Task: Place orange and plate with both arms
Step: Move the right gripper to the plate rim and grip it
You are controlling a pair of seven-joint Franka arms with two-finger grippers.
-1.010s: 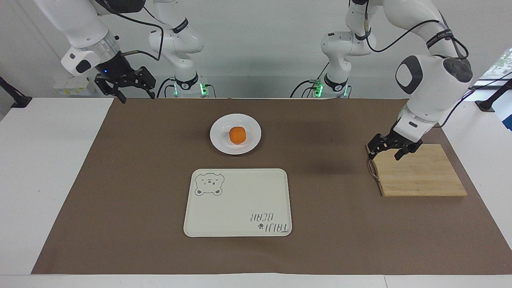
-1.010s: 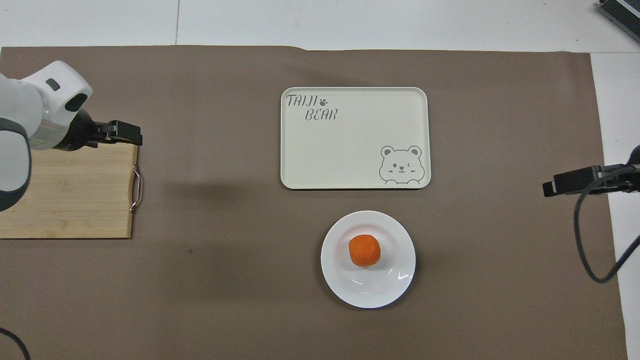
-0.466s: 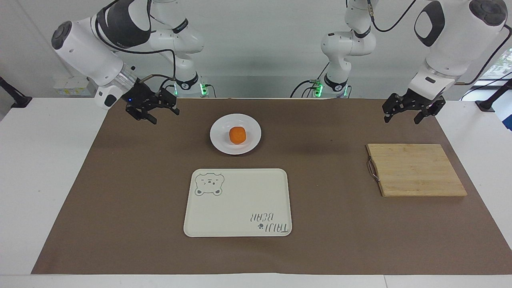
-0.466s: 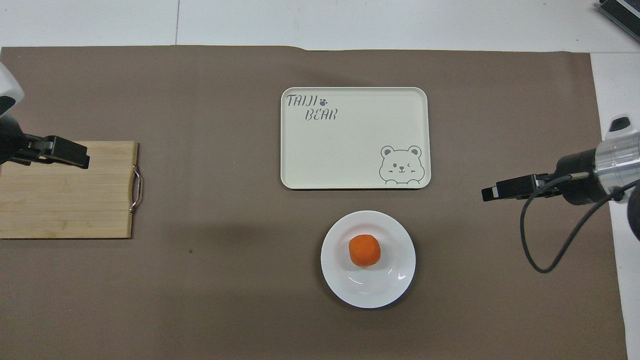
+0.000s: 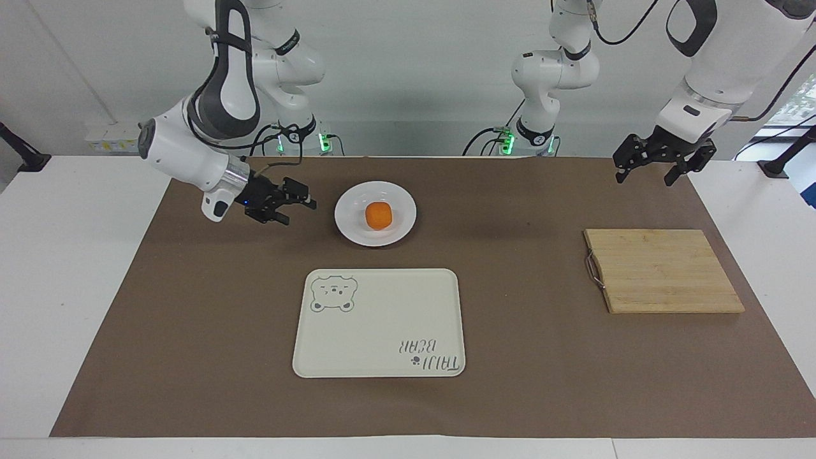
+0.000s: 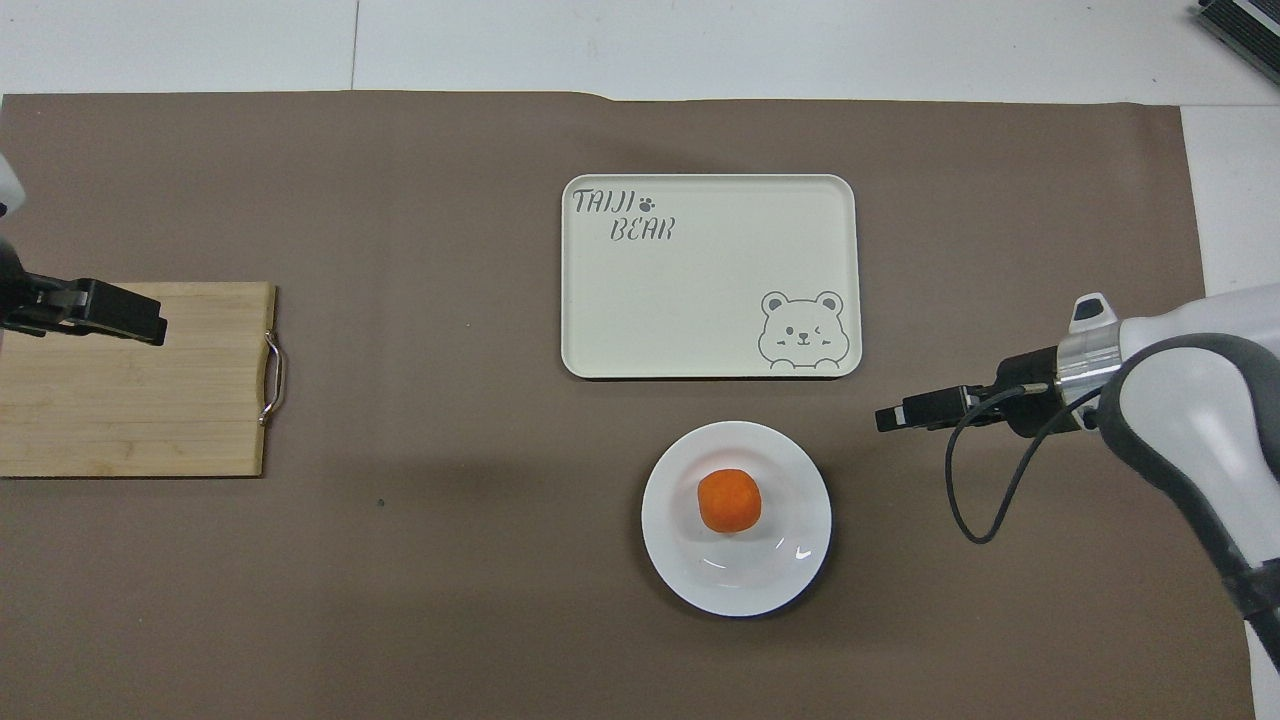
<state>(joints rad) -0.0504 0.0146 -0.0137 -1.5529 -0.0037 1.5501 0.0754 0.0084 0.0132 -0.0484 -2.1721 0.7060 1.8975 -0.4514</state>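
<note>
The right arm's black two-finger gripper (image 5: 296, 203) hangs well above the brown paper mat (image 5: 191, 306), just beside the round glossy white plate (image 5: 352, 227) on the right arm's end, fingers spread wide and holding nothing, pointing down at a slant toward the plate's rim without touching it. The left arm's black gripper (image 5: 663, 169) hangs high up at the left arm's end of the bench (image 5: 76, 268), also spread wide and empty, above and apart from the bamboo cutting board (image 5: 663, 271).

The small round bright-orange fruit, the orange (image 5: 378, 215), sits in the sunken centre of the plate. It is nearly a ball, so no long axis can be told. The plate lies flat on the mat, nearer to the robots than the cream rectangular tray with a bear print (image 5: 382, 325), with a strip of bare mat between them. The tray's long sides run across the bench and its surface is bare.

The cutting board lies toward the left arm's end, well apart from plate and tray, its metal handle (image 5: 593, 269) facing the tray. Open mat lies between board and plate, and all round the plate's rim
</note>
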